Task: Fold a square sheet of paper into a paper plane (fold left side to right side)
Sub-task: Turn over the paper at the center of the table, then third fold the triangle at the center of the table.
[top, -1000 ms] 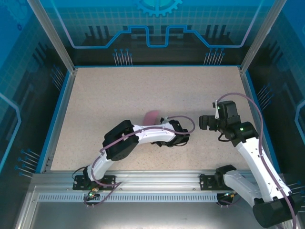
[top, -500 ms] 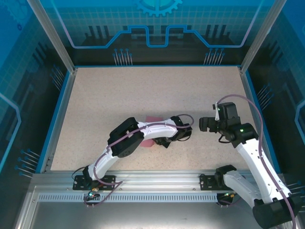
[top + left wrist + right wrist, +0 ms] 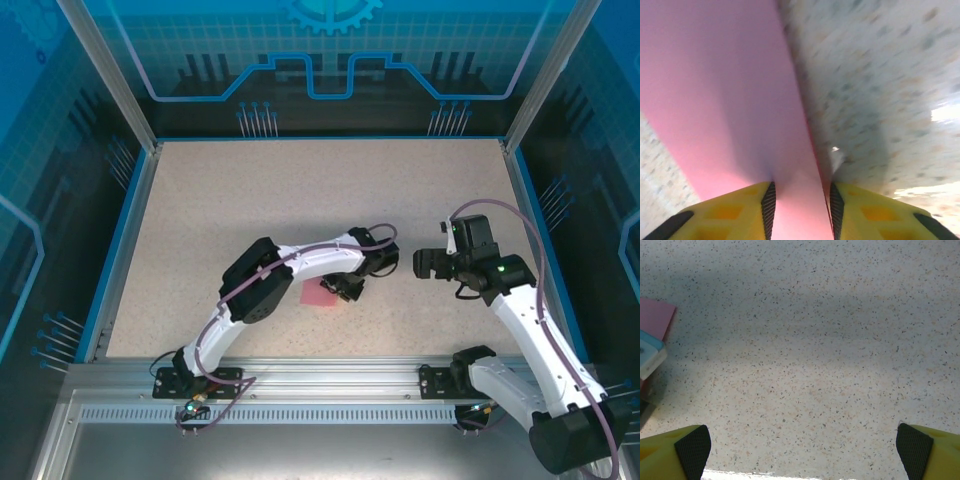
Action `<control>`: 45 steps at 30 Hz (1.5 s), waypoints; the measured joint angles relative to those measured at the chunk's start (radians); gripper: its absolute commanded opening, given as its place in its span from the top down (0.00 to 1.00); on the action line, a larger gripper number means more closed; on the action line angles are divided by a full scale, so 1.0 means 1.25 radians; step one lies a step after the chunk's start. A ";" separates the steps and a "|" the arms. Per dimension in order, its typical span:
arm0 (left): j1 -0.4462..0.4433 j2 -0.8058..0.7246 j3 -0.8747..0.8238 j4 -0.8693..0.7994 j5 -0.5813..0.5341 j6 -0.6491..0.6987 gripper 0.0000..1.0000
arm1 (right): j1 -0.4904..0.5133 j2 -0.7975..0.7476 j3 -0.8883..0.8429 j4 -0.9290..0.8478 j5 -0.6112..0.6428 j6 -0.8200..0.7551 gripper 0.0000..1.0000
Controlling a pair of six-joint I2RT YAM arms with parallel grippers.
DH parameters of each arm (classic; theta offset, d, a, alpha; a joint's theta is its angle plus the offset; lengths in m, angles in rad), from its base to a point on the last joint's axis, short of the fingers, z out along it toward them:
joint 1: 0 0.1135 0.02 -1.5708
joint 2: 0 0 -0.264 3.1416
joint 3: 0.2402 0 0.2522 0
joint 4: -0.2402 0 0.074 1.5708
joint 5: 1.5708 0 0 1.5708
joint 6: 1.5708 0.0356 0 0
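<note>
Left gripper jaws ajar, square sheet of paper between them

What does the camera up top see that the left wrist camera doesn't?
From the top: both whole arms, the right gripper open and apart from the square sheet of paper, and the blue walls around the table. From the left wrist: the left gripper up close, its yellow fingers standing apart with the pink sheet running between them. Both: the pink sheet lying on the speckled table.
</note>
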State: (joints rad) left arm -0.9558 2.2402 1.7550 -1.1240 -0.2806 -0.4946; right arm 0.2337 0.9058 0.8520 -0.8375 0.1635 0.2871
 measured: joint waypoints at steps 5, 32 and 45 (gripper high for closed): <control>0.030 -0.111 -0.090 0.134 0.127 0.012 0.49 | -0.001 0.009 -0.001 0.007 -0.049 0.006 0.01; 0.407 -0.541 -0.742 0.658 0.493 -0.102 0.38 | 0.231 0.727 0.201 0.520 -0.411 0.215 0.14; 0.407 -0.494 -0.742 0.702 0.541 -0.108 0.38 | 0.233 0.820 0.259 0.483 -0.388 0.191 0.20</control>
State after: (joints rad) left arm -0.4477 1.6230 0.8276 -0.2462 0.3962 -0.6300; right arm 0.5251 1.9305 1.1755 -0.2340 -0.3222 0.5262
